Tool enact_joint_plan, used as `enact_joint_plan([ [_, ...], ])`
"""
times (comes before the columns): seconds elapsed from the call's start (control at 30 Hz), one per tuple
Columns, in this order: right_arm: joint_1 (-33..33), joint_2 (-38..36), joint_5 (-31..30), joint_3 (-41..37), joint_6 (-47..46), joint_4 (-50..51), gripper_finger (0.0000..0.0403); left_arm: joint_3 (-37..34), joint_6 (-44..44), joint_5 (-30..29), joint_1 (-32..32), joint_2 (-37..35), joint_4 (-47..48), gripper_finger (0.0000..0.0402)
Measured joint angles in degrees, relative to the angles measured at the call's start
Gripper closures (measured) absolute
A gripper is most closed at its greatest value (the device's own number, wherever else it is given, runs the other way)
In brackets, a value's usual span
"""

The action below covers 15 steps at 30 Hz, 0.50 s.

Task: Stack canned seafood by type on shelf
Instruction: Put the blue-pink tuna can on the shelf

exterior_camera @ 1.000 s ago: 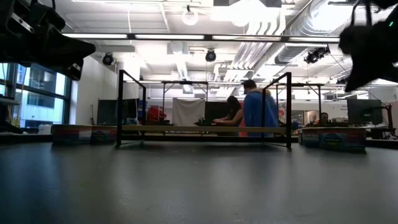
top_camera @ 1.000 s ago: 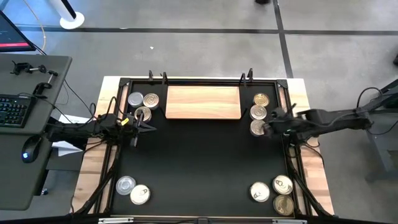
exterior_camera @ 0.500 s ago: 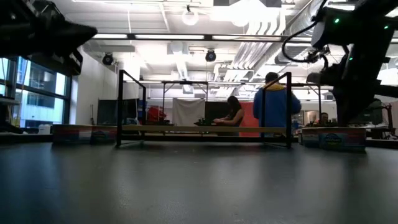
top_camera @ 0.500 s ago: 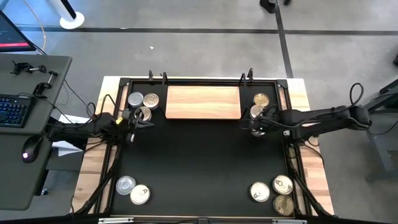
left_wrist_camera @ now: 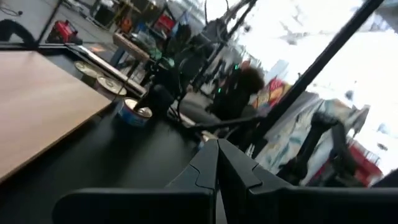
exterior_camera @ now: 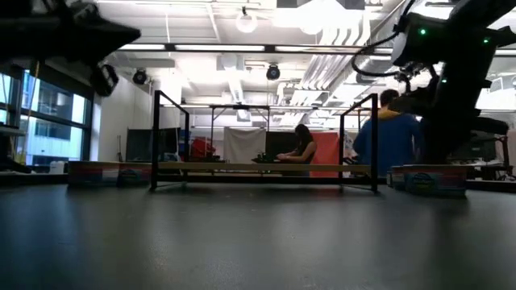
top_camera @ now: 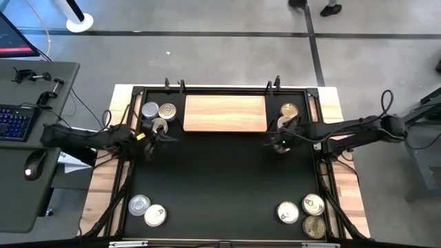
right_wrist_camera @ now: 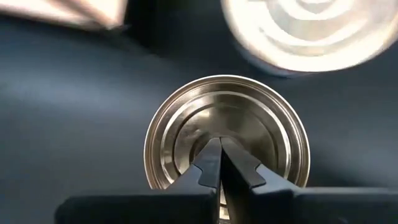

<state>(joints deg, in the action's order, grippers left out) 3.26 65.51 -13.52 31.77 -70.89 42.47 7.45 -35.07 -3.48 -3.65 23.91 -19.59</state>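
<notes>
Shelf laid at mat's far edge, centre, flanked by can clusters: three cans to its left, cans to its right; further can groups set at near-left & near-right corners.

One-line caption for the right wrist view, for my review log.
Right pincer, fingers together, poised directly above a silver can on the black mat, a second can beside it.

Seafood tins ring an empty light-wood shelf.
Shelf lies flat at 12 o'clock; upright tin clusters sit at 10, 2, 7 and 5 o'clock.
</notes>
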Motion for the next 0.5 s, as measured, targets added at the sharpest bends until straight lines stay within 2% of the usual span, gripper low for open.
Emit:
enact_joint_plan([
  [0.27, -6.34, 8.11, 2.22, 0.09, 1.77, -17.79, 0.0403, 16.36, 5.18, 4.77, -1.77, 26.13, 2.07, 0.0402],
  [0.37, -8.38, 10.67, 2.76, 0.01, 1.96, -24.23, 0.0403, 19.75, 5.86, 5.04, -2.11, 34.04, 2.36, 0.0402],
  [0.5, -10.53, 14.49, 3.35, 0.73, 2.69, -31.64, 0.0403, 22.77, 11.71, 5.02, -2.09, 42.48, 2.10, 0.0402],
])
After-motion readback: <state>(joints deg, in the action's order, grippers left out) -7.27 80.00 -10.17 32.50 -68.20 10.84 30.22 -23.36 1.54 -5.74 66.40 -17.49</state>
